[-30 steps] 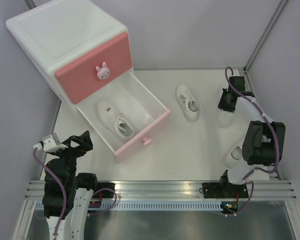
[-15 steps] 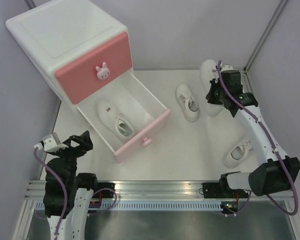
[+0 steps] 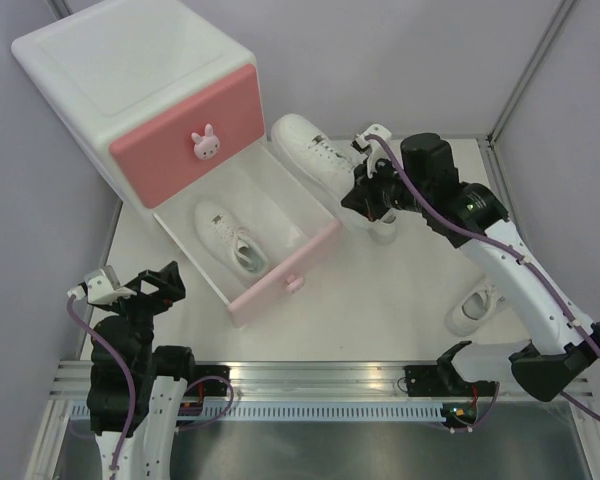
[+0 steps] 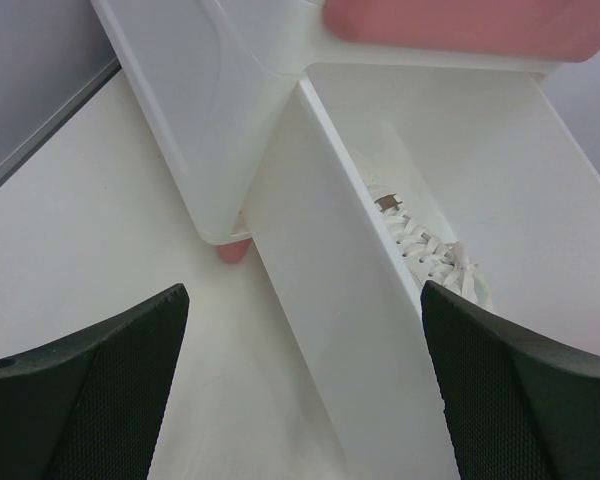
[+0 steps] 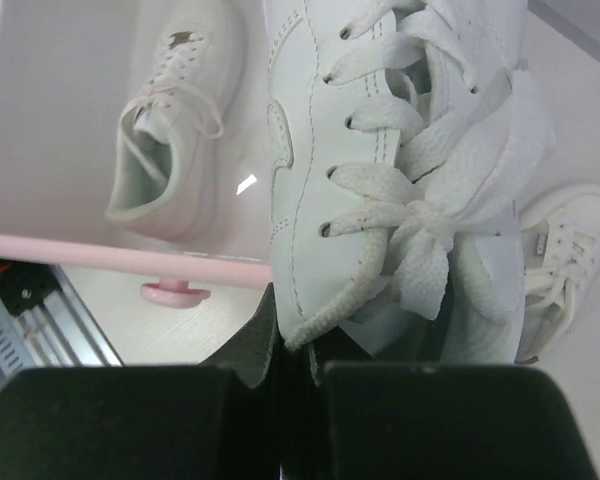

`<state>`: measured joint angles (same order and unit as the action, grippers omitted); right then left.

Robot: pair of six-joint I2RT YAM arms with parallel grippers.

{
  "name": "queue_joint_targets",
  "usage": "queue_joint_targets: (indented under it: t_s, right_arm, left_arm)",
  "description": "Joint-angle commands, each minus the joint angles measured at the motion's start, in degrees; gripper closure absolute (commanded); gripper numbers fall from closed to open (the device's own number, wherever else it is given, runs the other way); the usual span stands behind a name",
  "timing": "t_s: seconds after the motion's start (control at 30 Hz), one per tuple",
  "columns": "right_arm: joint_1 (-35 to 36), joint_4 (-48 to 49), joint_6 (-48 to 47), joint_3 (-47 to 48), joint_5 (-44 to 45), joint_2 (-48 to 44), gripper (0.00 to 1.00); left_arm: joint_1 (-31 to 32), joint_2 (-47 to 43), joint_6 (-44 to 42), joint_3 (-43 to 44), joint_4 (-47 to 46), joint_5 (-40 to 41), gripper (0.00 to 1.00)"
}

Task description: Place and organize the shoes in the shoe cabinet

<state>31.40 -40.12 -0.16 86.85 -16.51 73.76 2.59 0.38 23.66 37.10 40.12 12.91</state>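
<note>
The shoe cabinet (image 3: 130, 80) stands at the far left of the table (image 3: 380, 310). Its upper drawer (image 3: 170, 140) is closed, and the lower drawer (image 3: 315, 245) is pulled out. In the lower drawer lies one stored sneaker (image 3: 230, 238), along the left wall with the laces up; the right half of the drawer floor is bare.

The right gripper (image 3: 358, 188) is clamped on the heel end of the held sneaker (image 3: 310, 150). This shoe hangs in the air over the far right corner of the open drawer, with its toe toward the cabinet. In the right wrist view, the fingers (image 5: 250, 360) pinch the edge of the shoe opening. The left gripper (image 3: 138, 285) rests near the left edge of the table, jaws wide apart and holding nothing.

The middle sneaker (image 3: 383, 235) lies on the table, mostly hidden under the right gripper. The near sneaker (image 3: 477, 308) lies by the right edge, partly behind the arm.

One second ago the right gripper was at the far right wall, low over the table. Now it has carried the sneaker up and left to the drawer. The stored sneaker and the left arm have not moved.
</note>
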Motion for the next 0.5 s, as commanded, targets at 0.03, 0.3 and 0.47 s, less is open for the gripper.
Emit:
queue_joint_targets:
  t_s: [0.03, 0.3, 0.47]
  right_arm:
    - [4.89, -0.64, -11.16, 9.73, -5.64, 2.60, 0.99]
    - [16.32, -13.22, -21.54, 24.50, 1.04, 14.56, 0.99]
    - [19.83, -17.27, -25.49, 32.22, 3.85, 21.60, 0.99]
  left_arm:
    - [-0.48, -2.23, -0.98, -0.45, -2.32, -0.43, 0.00]
    - [-0.66, -1.97, -1.07, -0.54, -2.33, -0.69, 0.00]
    - [-0.66, -1.96, -1.16, -0.54, -2.41, -0.78, 0.00]
